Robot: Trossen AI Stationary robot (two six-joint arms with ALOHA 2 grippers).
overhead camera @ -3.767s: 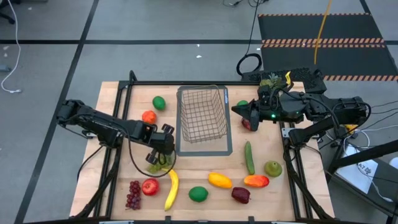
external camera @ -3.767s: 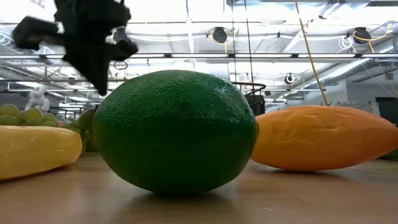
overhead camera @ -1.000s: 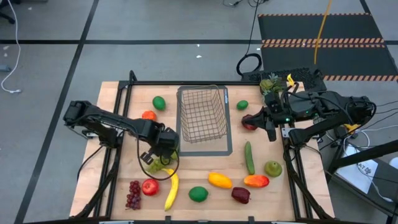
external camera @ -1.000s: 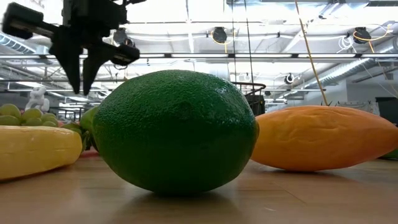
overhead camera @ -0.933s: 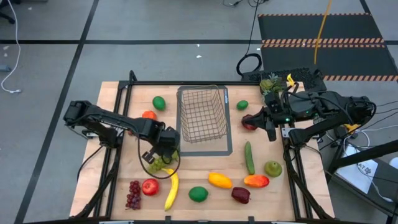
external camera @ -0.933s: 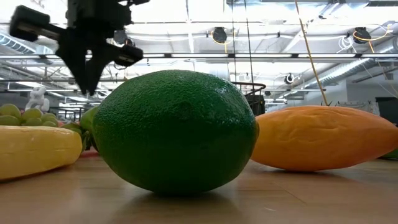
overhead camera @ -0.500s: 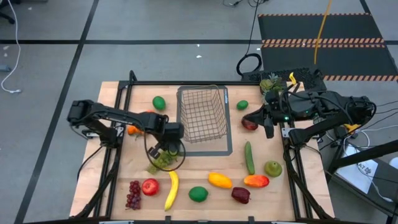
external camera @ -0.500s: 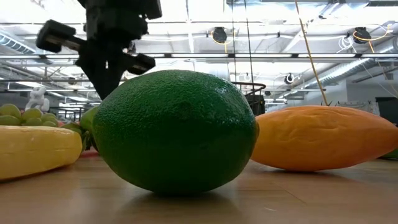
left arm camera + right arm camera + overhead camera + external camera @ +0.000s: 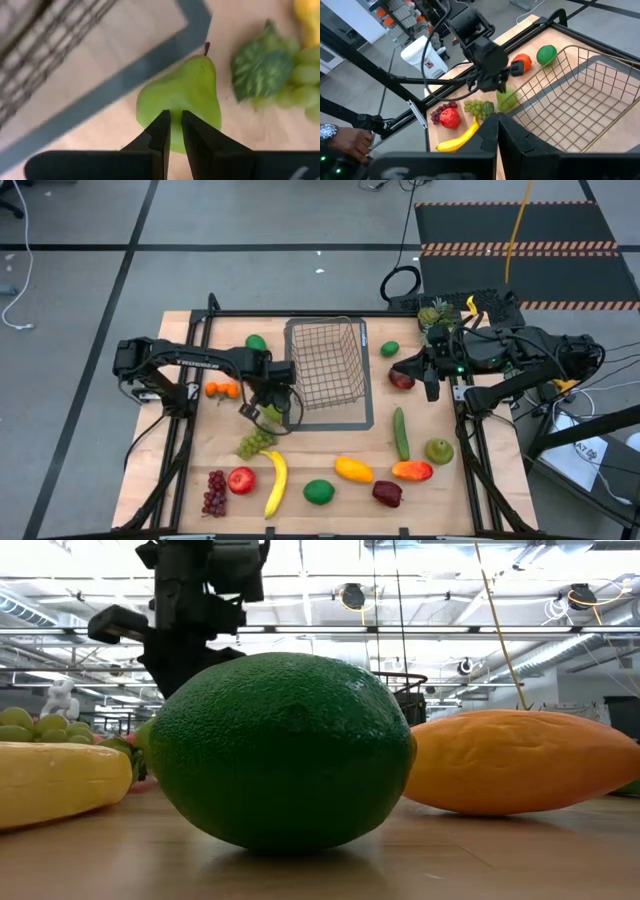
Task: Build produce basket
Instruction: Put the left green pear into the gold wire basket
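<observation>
The basket [image 9: 326, 370] is empty, so no produce is loaded yet; banana [image 9: 275, 484], lime [image 9: 319, 492] and mango [image 9: 353, 470] lie on the tabletop [image 9: 180, 470] in front of it. The left gripper [image 9: 268, 406], at the basket's front-left corner, hovers over a green pear [image 9: 186, 95] with narrow fingers. The right gripper [image 9: 432, 388], right of the basket, waits with fingers pressed together.

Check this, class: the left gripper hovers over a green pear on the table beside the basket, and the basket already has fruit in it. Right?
Not quite. The left gripper does hover over the pear beside the basket, but the high view shows the basket empty.
</observation>
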